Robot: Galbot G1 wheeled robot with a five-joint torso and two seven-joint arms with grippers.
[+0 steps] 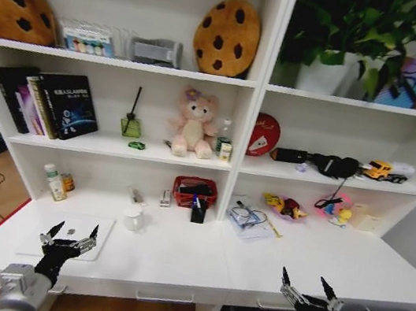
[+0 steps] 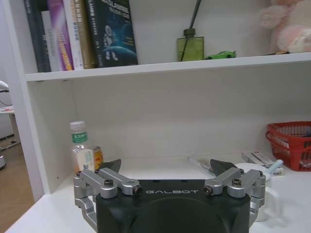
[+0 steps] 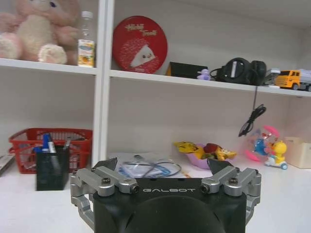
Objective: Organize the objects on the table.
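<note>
Both grippers, left gripper [image 2: 165,170] and right gripper [image 3: 163,167], read "GALBOT"

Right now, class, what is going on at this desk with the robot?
Nothing is being handled yet. The left gripper hangs open over the slim silver laptop at the left end of the white desk. The right gripper hangs open above the desk's front edge on the right. Both hold nothing. A white mug and a black pen holder stand farther back.
</note>
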